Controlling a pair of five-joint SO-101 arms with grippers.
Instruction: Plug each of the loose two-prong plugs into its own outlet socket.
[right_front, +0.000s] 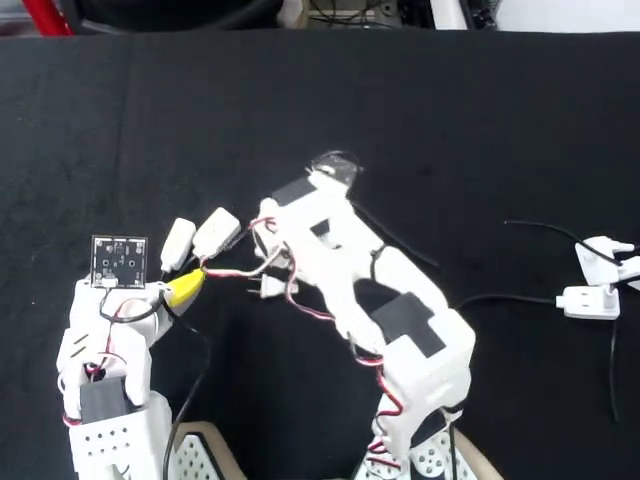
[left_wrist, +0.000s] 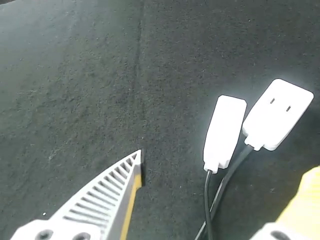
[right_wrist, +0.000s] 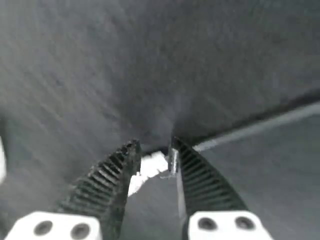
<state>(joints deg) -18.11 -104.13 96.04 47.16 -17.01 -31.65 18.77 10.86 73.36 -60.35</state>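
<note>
- A square black plate (right_front: 119, 260) mounted on the left arm's wrist carries pale marks that are too small to read.
- The slotted socket (left_wrist: 277, 114) is a white block with rounded corners and two thin slots in its upper face. It lies flat on the black cloth table (right_front: 450, 130), just ahead of the left gripper (left_wrist: 222, 167).
- The narrow socket (left_wrist: 225, 132) is a slimmer white block, plain on the face that shows. It lies side by side with the slotted socket, so close that I cannot tell whether they touch.
- A black cable (left_wrist: 208, 210) leaves the near end of each socket and runs back between the left gripper's fingers.
- The left gripper's jaws stand wide apart and hold nothing. One finger is ribbed white with a yellow edge, and the other is yellow.
- The right gripper (right_wrist: 154, 150) has its ribbed jaws almost together, pinching a small white plug (right_wrist: 147, 170) at the fingertips. A thin cord (right_wrist: 260, 125) trails from the plug across the cloth.
- From above, the right gripper sits just beside the two sockets, on the side away from the left arm.
- The far plug (right_front: 600, 255) and the near plug (right_front: 588, 300) are both white and on dark leads. They lie close together, well apart from both grippers, out past the right arm's outer side.
</note>
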